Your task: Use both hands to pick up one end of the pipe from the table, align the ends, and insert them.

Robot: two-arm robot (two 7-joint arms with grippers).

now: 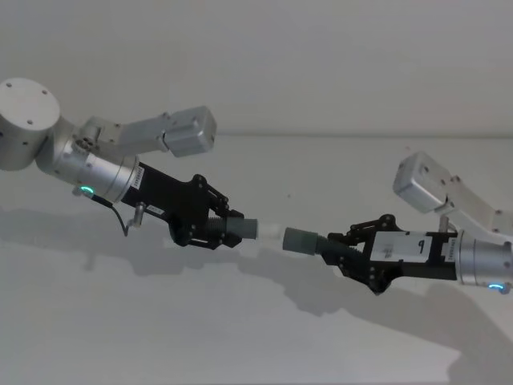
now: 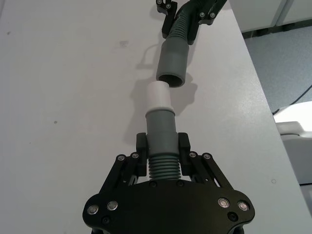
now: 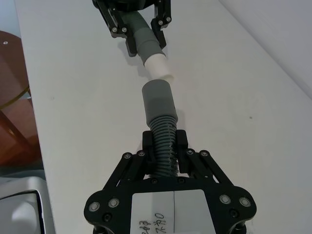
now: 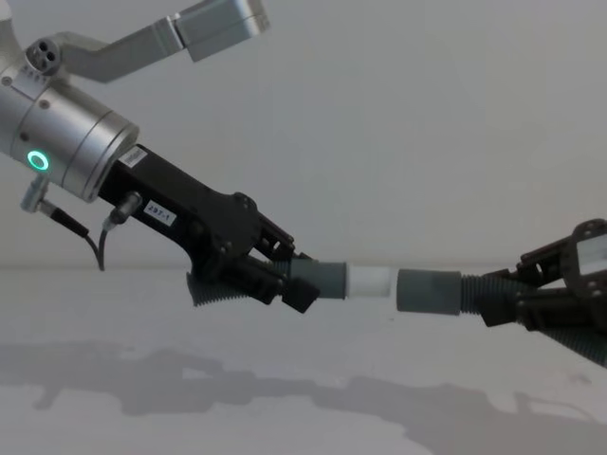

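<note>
- Both hose pieces are up off the white table (image 1: 240, 337), held in the air, one in each arm, with their cuffs pointing at one another.
- The left end effector (image 1: 227, 228) reaches in from the left, below its silver wrist with the green ring light (image 4: 38, 160). Its two black fingers (image 2: 184, 146) are clamped on the rear part of the left hose piece's smooth grey cuff, where it meets the ribs.
- That cuff ends in a white tip (image 4: 370, 281), which sticks out towards the other arm.
- The right end effector (image 1: 341, 250) comes in from the right and is closed on the ribbed part of the right hose piece (image 3: 162, 131), its fingers (image 3: 181, 141) pressed against the ribs on either side.
- The right piece's grey cuff (image 4: 429, 290) shows an open, hollow mouth in the left wrist view (image 2: 171, 63).
- From the chest view the white tip and the open cuff sit at nearly the same height, just beside each other with a thin gap between them; the tip is not yet inside.
- From the right wrist view the two ends look slightly off line, the white tip (image 3: 158, 68) angled a little to one side of the cuff's mouth.
- A white label with handwriting sits on the back of the right end effector (image 3: 173, 212).
</note>
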